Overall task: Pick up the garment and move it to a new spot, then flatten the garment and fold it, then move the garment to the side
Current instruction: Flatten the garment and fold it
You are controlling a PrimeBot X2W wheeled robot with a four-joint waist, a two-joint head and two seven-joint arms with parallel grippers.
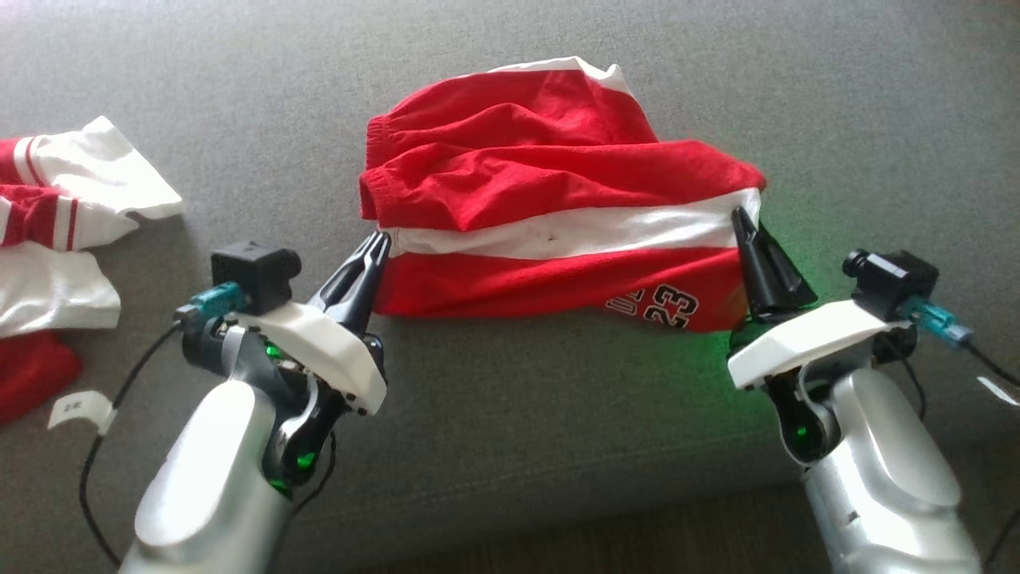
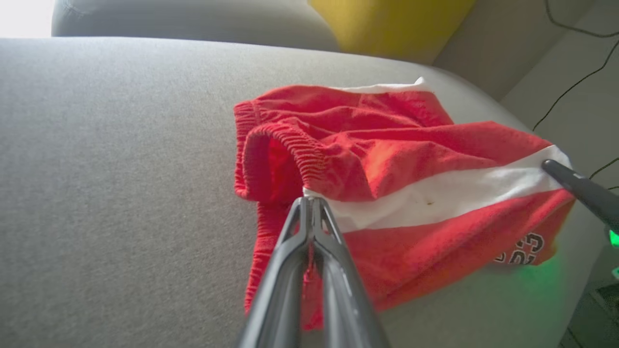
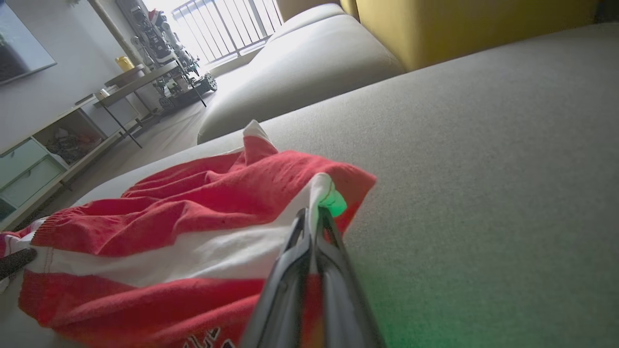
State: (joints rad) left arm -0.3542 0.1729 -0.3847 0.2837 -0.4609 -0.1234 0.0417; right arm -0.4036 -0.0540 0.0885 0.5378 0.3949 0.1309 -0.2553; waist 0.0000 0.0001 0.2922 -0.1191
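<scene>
- A pair of red shorts (image 1: pixel 558 199) with a white stripe (image 1: pixel 574 229) is lying crumpled on the grey couch seat (image 1: pixel 510 414), a little back from its front edge.
- The left gripper (image 1: pixel 381 241) is pinching the left end of the shorts, right where the white stripe meets the elastic waistband (image 2: pixel 290 145). Its two dark fingers are pressing together, and the left wrist view is showing white cloth caught between them.
- The right gripper (image 1: pixel 741 219) is clamping the opposite end of the same stripe, with its fingers closed tight on the cloth at the right-hand edge of the shorts.
- Both grippers are pointing slightly down and away from the robot, and their tips are sitting at about the same level on the stripe.
- The shorts are spanning the gap between the two grippers. The upper red part is bunching into loose folds rather than lying flat.
- A printed number (image 1: pixel 665 307) is showing on the lower red panel, near the right gripper.
- A green glow is spilling over the seat and the cloth beside the right gripper.
- A heap of other red-and-white clothes (image 1: pixel 64 239) is lying at the far left of the seat, well apart from the shorts, with a small white tag (image 1: pixel 80 408) just below it.
- A yellow cushion (image 2: pixel 387 24) is sitting behind the seat.
</scene>
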